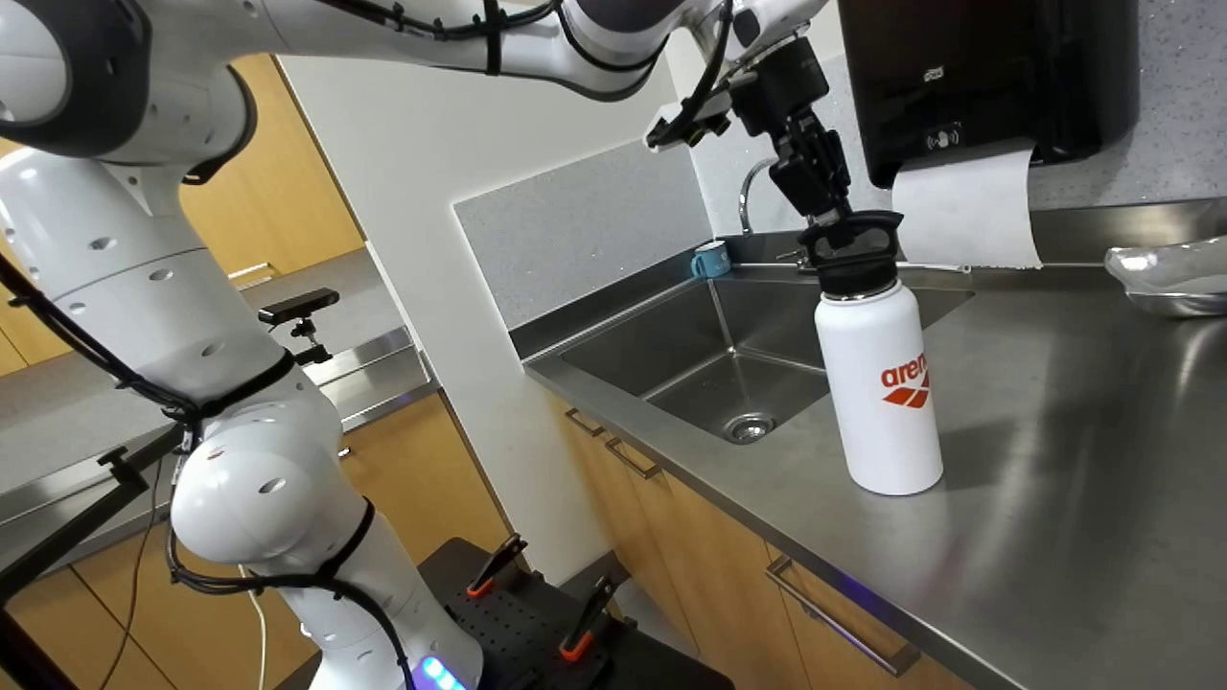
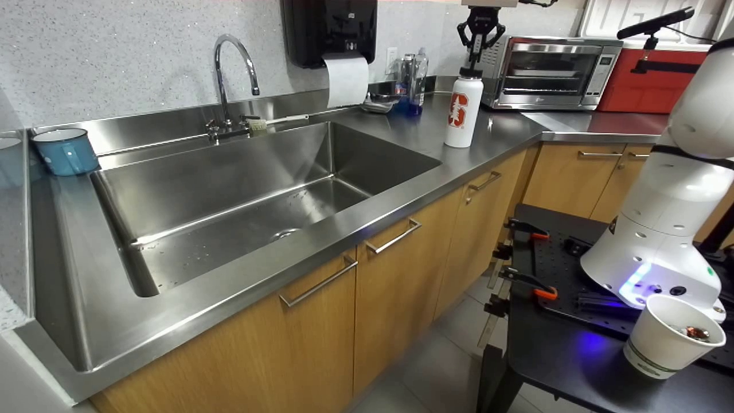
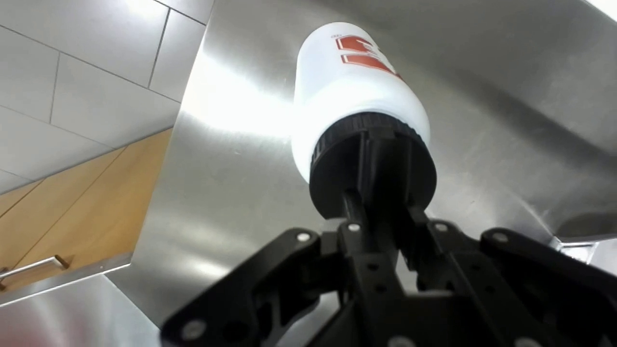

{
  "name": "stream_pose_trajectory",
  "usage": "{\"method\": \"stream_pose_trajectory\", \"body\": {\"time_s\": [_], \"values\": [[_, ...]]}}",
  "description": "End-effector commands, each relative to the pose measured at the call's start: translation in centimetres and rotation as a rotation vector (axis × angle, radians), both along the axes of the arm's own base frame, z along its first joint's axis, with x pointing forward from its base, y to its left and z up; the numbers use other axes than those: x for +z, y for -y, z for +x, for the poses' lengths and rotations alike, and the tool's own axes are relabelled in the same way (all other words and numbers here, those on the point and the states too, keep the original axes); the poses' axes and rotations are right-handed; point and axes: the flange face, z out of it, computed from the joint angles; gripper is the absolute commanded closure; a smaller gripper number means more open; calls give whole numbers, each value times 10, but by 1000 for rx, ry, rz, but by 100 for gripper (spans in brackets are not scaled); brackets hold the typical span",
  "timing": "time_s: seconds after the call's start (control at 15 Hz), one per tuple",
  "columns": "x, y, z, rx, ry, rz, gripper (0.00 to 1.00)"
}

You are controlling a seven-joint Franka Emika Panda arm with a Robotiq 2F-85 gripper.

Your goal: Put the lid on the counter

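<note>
The black round lid (image 1: pixel 856 275) with a loop handle sits at the neck of the white bottle (image 1: pixel 874 393). A thin steel band shows between lid and bottle in this exterior view. The lid also shows in an exterior view (image 2: pixel 471 73) and in the wrist view (image 3: pixel 335 168). The bottle stands upright on the steel counter (image 1: pixel 1064 460), right of the sink. My gripper (image 1: pixel 832 216) is above the bottle. In the wrist view the fingers (image 3: pixel 385 207) lie on both sides of the lid's handle and appear shut on it; the dark contact is hard to see.
The sink basin (image 2: pixel 246 201) lies beside the bottle. A paper towel dispenser (image 1: pixel 987 86) with hanging paper (image 1: pixel 963 211) is on the wall behind. A shiny tray (image 1: pixel 1174 278), bottles (image 2: pixel 416 80), a toaster oven (image 2: pixel 553 71) and a blue mug (image 2: pixel 66 151) are on the counter.
</note>
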Motion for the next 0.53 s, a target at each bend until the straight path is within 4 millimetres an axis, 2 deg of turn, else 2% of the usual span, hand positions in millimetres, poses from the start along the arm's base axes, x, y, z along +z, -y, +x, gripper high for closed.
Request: {"method": "stream_pose_trajectory", "body": {"time_s": [0.0, 0.47], "values": [[15, 0, 3, 12, 5, -26, 95], [34, -4, 2, 26, 13, -50, 95]]}}
